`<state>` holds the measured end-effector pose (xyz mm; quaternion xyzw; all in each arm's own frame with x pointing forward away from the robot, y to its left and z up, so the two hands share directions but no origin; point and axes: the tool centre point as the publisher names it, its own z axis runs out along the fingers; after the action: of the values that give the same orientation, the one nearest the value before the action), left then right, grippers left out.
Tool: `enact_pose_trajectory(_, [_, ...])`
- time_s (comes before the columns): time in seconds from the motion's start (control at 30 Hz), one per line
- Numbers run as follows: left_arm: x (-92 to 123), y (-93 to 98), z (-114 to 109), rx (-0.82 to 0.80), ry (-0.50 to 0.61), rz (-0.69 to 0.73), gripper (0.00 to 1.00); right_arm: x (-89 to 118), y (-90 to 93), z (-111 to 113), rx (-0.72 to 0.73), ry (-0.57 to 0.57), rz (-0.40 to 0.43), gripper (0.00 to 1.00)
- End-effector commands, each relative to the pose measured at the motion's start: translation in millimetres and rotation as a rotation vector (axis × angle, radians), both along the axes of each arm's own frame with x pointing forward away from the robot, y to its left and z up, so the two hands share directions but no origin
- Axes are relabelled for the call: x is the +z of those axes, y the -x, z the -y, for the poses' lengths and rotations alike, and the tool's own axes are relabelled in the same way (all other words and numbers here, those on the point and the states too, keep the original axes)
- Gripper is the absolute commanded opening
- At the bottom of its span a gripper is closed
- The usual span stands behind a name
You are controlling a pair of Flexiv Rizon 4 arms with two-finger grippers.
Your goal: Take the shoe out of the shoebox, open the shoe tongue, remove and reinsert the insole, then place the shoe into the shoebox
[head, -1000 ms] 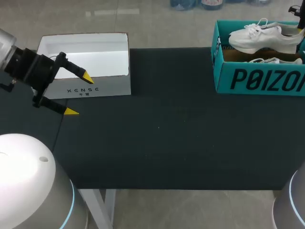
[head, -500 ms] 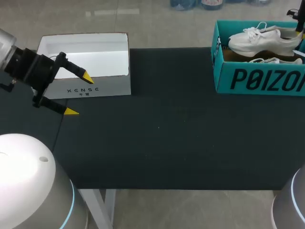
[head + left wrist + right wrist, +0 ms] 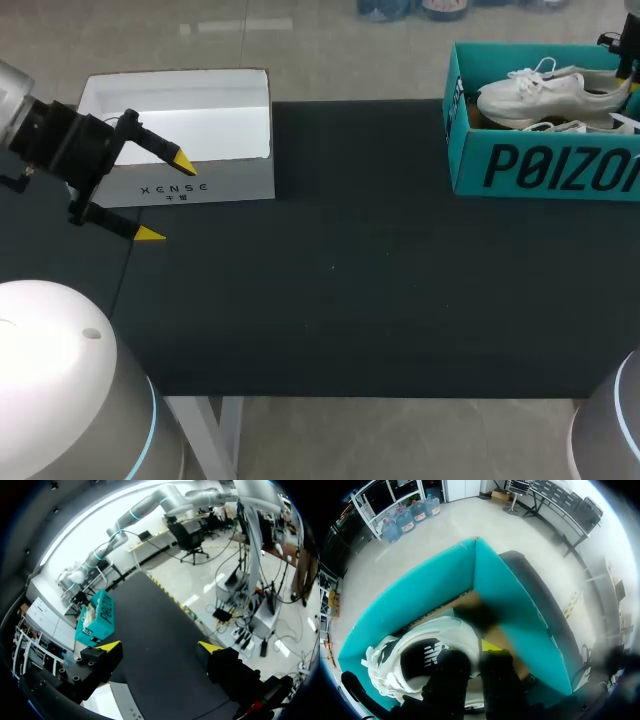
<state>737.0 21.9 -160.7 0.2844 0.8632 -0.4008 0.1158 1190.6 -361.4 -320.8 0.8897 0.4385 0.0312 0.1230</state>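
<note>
Head view: one teal shoebox (image 3: 545,165) on counter (image 3: 350,300) holds two white shoes: upper shoe (image 3: 540,92), heel pinched by right claw (image 3: 479,652), over second shoe (image 3: 560,126). Left claw (image 3: 168,197) gapes wide, holding nothing, by one white box (image 3: 210,180).

Two white shoes (image 3: 545,92), one teal shoebox (image 3: 540,165), one white box (image 3: 230,185)

Two white, dome-shaped arm bases (image 3: 50,370) sit at 7 and 5 o'clock in the head view, each ringed by a thin pale-blue light band. The left arm (image 3: 12,90), at 9 o'clock, is silver-grey and ends in a black wrist block. The left end effector (image 3: 167,198) has two slim black fingers with bright yellow wedge tips. Its blocky finger mounts (image 3: 85,672) show round screw recesses. The right end effector (image 3: 475,654) is black too, with one yellow tip showing.
</note>
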Motion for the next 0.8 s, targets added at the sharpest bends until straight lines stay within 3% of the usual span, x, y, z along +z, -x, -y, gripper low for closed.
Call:
enact_pose_trajectory(0.03, [1, -0.4, 0, -0.001, -0.003, -0.001, 1.0, -6, -5.0, 3, -0.003, -0.004, -0.003, 0.0])
enact_pose_trajectory(0.8, [1, -0.4, 0, -0.001, -0.003, -0.001, 1.0, -41, -2.1, -7, 0.002, -0.013, -0.041, 0.0])
